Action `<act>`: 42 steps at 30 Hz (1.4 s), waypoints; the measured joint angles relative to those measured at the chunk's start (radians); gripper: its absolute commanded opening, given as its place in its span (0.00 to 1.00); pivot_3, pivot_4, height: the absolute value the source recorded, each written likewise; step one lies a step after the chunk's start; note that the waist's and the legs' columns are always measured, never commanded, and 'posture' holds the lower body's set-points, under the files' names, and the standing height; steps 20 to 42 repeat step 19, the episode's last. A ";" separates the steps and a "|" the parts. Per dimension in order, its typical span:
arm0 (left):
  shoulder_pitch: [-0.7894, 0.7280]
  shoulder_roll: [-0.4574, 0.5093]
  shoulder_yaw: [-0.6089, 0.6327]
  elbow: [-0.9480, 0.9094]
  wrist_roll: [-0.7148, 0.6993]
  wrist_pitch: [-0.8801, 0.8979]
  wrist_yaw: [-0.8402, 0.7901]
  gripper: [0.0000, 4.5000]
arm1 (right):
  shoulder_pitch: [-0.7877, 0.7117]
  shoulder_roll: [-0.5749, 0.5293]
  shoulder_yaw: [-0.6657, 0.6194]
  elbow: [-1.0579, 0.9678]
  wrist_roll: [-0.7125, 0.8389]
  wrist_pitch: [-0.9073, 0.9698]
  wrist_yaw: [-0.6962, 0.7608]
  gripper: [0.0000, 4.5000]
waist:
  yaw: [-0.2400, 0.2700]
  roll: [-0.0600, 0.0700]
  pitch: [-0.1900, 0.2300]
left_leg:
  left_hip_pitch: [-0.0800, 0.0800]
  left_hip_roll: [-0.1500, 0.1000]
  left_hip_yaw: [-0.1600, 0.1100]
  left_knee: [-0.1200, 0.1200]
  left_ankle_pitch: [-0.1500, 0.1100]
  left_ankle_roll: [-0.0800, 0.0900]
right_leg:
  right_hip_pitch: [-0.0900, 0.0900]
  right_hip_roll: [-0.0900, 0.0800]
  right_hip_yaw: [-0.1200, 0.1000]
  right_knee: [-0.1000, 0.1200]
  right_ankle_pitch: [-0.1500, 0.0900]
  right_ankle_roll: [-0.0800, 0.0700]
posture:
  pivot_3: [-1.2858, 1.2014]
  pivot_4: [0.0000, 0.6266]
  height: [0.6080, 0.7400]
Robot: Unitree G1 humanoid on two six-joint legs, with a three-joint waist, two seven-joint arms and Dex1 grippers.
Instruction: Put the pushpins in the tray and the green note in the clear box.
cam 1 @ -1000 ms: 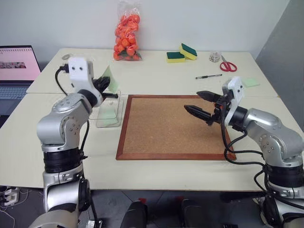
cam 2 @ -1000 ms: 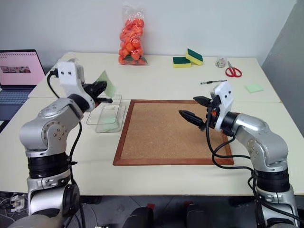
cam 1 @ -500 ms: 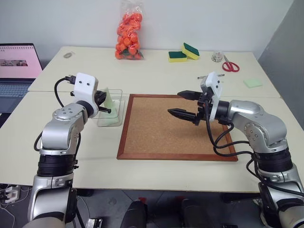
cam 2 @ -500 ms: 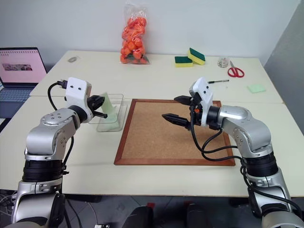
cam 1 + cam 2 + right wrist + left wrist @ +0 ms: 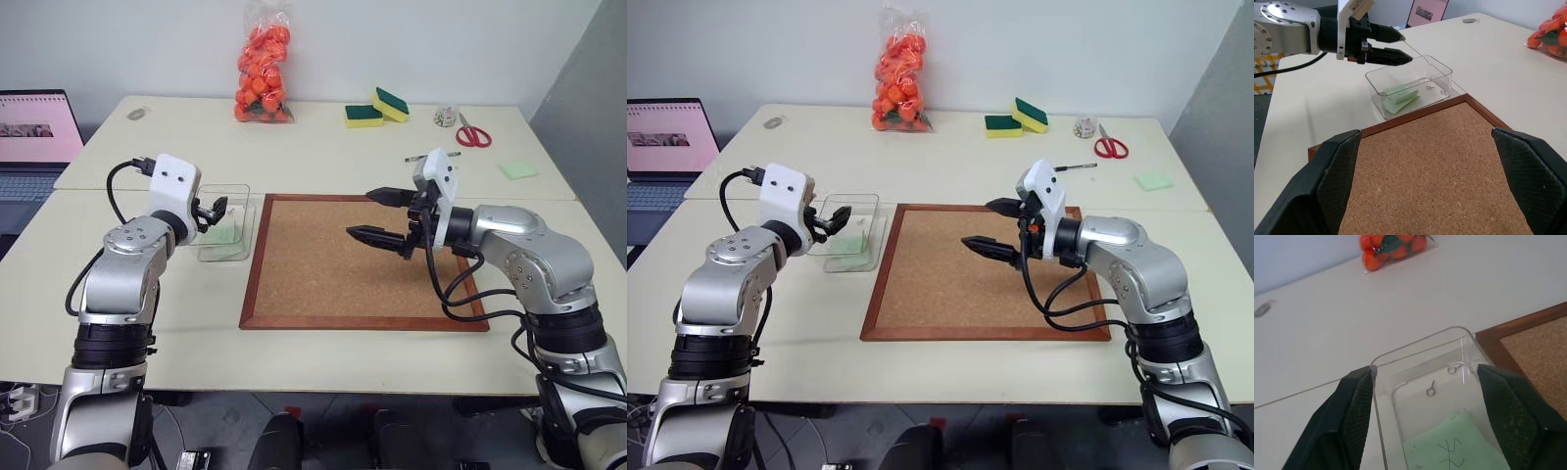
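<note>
Jaws, left gripper [image 5: 837, 220]: spread apart, holding nothing, poised at the near end of the clear box [image 5: 851, 230], fingertips above its rim.
Jaws, right gripper [image 5: 994, 227]: spread wide, empty, hanging above the corkboard [image 5: 970, 279].
Green notes [image 5: 1449, 445]: count at least two; they lie one over the other in the clear box, at the end nearer the left gripper. A pen scribble shows on one in the left wrist view; I cannot read it.
Clear box: count one; stands on the table [image 5: 950, 152] just beside the left edge of the corkboard.
Metal hooks [image 5: 1430, 390]: count two, small screw-eye shapes; they lie under or in the far end of the box, beyond the notes, and I cannot tell which.
Corkboard: count one, wood-framed; its cork face is bare.
Pushpins and tray: cannot be made out.
Bag of oranges [image 5: 901, 73]: count one, clear bag at the far edge of the table.
Sponges [image 5: 1016, 117]: count two, yellow with green tops, one leaning on the other.
Scissors [image 5: 1107, 145]: count one, red handles, far right.
Pen [image 5: 1076, 167]: count one, near the scissors.
Green pad [image 5: 1153, 181]: count one, far right of the table.
Laptop [image 5: 666, 147]: count one, open, left of the table; screen text too small to read.
</note>
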 measured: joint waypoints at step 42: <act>0.061 -0.117 -0.178 -0.202 -0.277 0.022 -0.358 0.84 | 0.502 0.027 -0.235 -0.220 -0.081 -0.142 -0.228 1.00 | -0.001 0.000 -0.001 | -0.005 0.000 0.000 0.002 0.000 0.000 | -0.004 0.001 0.000 0.001 0.000 0.000 | 0.52 0.24 1.00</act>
